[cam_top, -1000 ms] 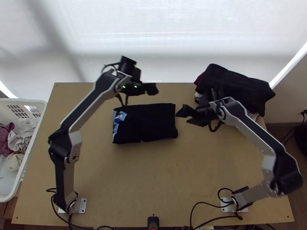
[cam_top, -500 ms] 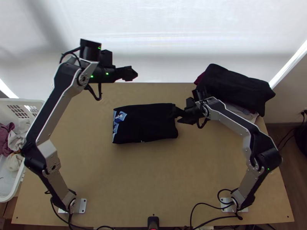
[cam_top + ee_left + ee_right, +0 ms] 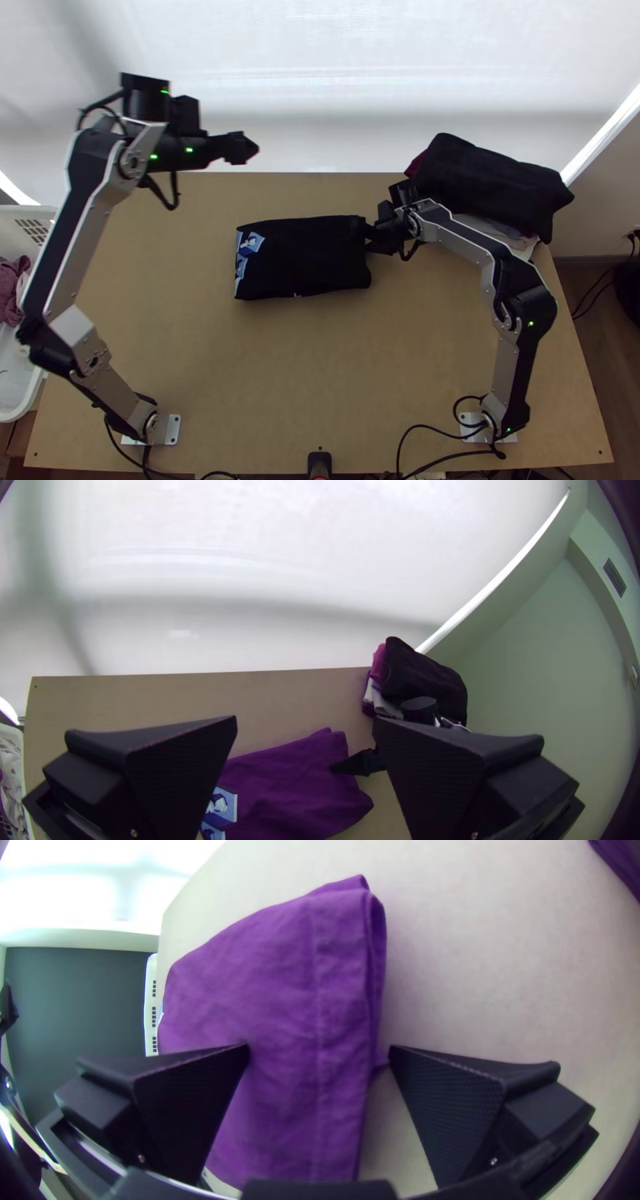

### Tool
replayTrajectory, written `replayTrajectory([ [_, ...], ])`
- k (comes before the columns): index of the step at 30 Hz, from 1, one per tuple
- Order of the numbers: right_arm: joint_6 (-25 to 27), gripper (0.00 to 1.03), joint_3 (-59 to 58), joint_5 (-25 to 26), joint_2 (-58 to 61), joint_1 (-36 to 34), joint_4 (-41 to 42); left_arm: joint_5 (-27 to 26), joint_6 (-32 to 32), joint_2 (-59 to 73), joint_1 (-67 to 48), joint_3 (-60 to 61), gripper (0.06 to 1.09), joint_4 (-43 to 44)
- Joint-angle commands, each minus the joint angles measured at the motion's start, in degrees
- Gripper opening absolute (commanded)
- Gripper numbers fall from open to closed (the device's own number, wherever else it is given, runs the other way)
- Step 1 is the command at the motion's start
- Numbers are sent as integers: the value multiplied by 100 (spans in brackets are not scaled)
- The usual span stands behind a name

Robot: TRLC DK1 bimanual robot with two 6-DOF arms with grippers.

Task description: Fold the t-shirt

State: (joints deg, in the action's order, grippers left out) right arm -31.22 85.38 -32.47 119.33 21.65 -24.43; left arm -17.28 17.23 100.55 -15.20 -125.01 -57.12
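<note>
- I see the t-shirt (image 3: pixel 308 260) folded into a flat rectangle mid-tabletop (image 3: pixel 280 368), its pale-blue print at one end.
- My right pincer (image 3: pixel 373 238) is open at the shirt's other end, fingers either side of its edge.
- My left pincer (image 3: pixel 246 149) hangs open, well apart from the shirt.

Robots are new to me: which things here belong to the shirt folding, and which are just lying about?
In the job:
folded t-shirt
left gripper, open
right gripper, open at shirt's edge

Apparently just lying about:
cloth pile
basket of clothes
</note>
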Motion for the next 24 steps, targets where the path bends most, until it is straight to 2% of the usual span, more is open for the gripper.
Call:
replayTrajectory([
  [1, 11, 99, 154, 12, 416, 94, 26, 14, -185, -466, 228, -76, 105, -220],
  [13, -402, 99, 769, 12, 934, 1192, 17, 14, -326, -844, 879, -67, 105, -607],
  [17, -560, 97, 963, 12, 1075, 1316, 8, 14, -326, -906, 984, -50, 105, -633],
  [18, -578, 90, 1015, -40, 1093, 1307, -1, 14, -326, -923, 1002, -50, 105, -642],
  [19, -560, 79, 1059, -93, 1084, 1289, -27, 14, -326, -950, 1019, -41, 105, -642],
  [20, -560, 59, 1103, -146, 1013, 1263, -54, 14, -326, -959, 1046, -41, 105, -651],
  [22, -552, 9, 1147, -207, 820, 1184, -54, 14, -326, -994, 1089, -23, 105, -686],
  [23, -552, 3, 1147, -207, 688, 1149, -54, 14, -326, -1011, 1125, -23, 105, -695],
  [24, -508, 3, 1147, -216, 539, 1122, -54, 14, -326, -1011, 1160, -15, 105, -704],
])
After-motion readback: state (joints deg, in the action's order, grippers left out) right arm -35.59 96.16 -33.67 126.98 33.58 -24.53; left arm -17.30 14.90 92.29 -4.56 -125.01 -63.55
